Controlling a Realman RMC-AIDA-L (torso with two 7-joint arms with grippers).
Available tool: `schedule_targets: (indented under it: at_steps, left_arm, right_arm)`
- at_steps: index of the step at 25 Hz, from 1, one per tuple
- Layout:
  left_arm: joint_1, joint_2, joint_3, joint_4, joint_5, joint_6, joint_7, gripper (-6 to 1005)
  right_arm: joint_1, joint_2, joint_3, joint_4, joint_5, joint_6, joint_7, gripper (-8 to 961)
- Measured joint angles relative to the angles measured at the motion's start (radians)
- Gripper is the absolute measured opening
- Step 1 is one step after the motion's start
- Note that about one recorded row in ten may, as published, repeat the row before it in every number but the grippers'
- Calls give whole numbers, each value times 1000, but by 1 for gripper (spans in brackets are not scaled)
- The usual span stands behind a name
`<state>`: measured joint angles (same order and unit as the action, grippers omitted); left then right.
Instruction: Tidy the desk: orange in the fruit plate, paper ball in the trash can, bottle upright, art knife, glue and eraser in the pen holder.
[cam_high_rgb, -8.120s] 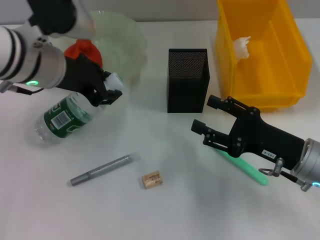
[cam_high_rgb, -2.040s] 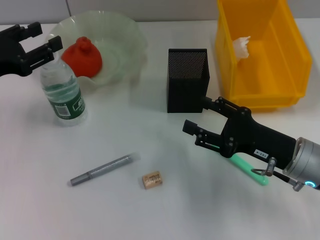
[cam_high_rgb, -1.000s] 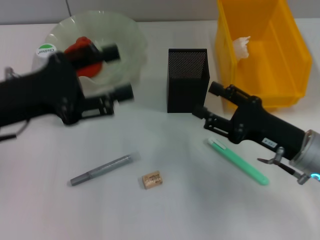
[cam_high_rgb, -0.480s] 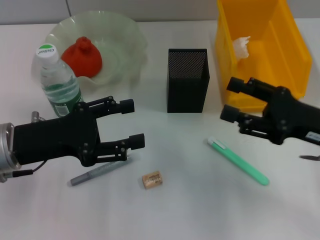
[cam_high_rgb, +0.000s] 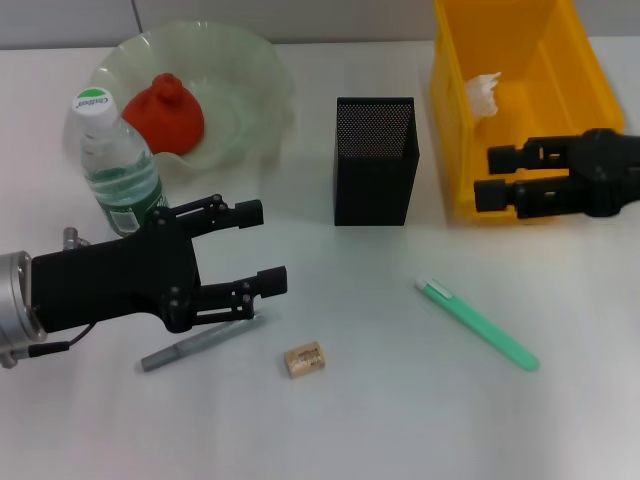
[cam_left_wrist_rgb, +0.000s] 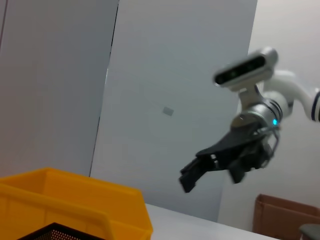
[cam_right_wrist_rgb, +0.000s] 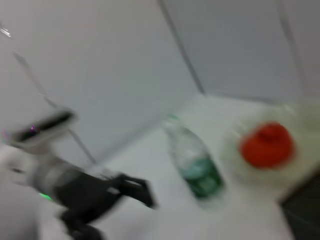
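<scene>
The orange (cam_high_rgb: 165, 110) lies in the pale-green fruit plate (cam_high_rgb: 255, 75). The bottle (cam_high_rgb: 118, 170) stands upright beside it. The paper ball (cam_high_rgb: 483, 93) sits in the yellow trash can (cam_high_rgb: 585, 110). The black mesh pen holder (cam_high_rgb: 375, 160) stands mid-table. On the table lie a green art knife (cam_high_rgb: 478, 324), a grey pen-shaped glue stick (cam_high_rgb: 195, 343) and the tan eraser (cam_high_rgb: 304, 359). My left gripper (cam_high_rgb: 262, 246) is open, its near finger high over the glue stick's end. My right gripper (cam_high_rgb: 490, 176) is open, in front of the trash can's near wall.
The left wrist view shows the trash can (cam_left_wrist_rgb: 75, 200), the pen holder's rim (cam_left_wrist_rgb: 55, 232) and the right gripper (cam_left_wrist_rgb: 192, 175) farther off. In the right wrist view are the bottle (cam_right_wrist_rgb: 195, 165) and the orange (cam_right_wrist_rgb: 267, 145).
The bottle went from lying to upright and the left gripper rose and came over the glue stick. In the last half second the right gripper drew back toward the trash can, away from the art knife.
</scene>
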<state>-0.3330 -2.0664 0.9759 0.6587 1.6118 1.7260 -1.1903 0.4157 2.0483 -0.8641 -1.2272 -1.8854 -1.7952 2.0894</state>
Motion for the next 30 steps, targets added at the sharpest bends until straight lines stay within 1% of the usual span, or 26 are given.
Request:
schedule_targets:
  at_steps: [2,3,4,5,7,8,9,11,12,13,15,18,20,26,28,30]
  left_arm:
    - [-1,0,0,-11,0,-1,10,805]
    - [-2,-1,0,-20,0,-2,12,805]
    - [-2,-1,0,-20,0,-2,12,805]
    - [-5,0,0,-28,0,-2,12,805]
    - [-7,0,0,-37,0,-7,14,805]
    - [-6,0,0,-37,0,-8,16,805]
    - [-6,0,0,-37,0,-9,20,805]
    - [-6,0,0,-37,0,-9,23,804]
    - [-6,0,0,-37,0,-9,24,804]
    - [-6,0,0,-37,0,-10,24,804]
    - [-6,0,0,-37,0,-10,24,804]
    - [-6,-1,0,-37,0,-15,25,804]
    - [-6,-1,0,-37,0,-16,26,804]
    - [-5,-1,3,-57,0,-25,53,804]
    - [-8,-1,1,-72,-1,-27,63,804]
    - [-8,-1,1,-72,-1,-27,63,804]
  right_arm:
    - [44,-6,4,-58,-111,-8,100,696]
    - [89,-13,-1,-93,-212,-31,174,696]
    - [89,-13,-1,-93,-212,-31,174,696]
    - [118,-15,-4,-102,-266,-45,207,695]
    - [164,-15,-5,-110,-348,-66,246,695]
    - [214,-10,-7,-111,-430,-82,275,694]
    - [214,-10,-7,-111,-430,-82,275,694]
    - [253,-8,-20,-106,-491,-90,294,693]
    - [270,-7,-34,-102,-517,-94,304,693]
    - [300,-7,-77,-96,-562,-95,327,693]
    - [312,-7,-97,-93,-581,-95,337,692]
    - [363,-5,-184,-56,-647,-96,363,691]
    - [374,-3,-198,-43,-659,-96,365,690]
    - [439,27,-237,57,-746,-78,367,688]
    - [453,30,-269,103,-759,-52,368,688]
    - [457,30,-278,119,-760,-41,368,687]
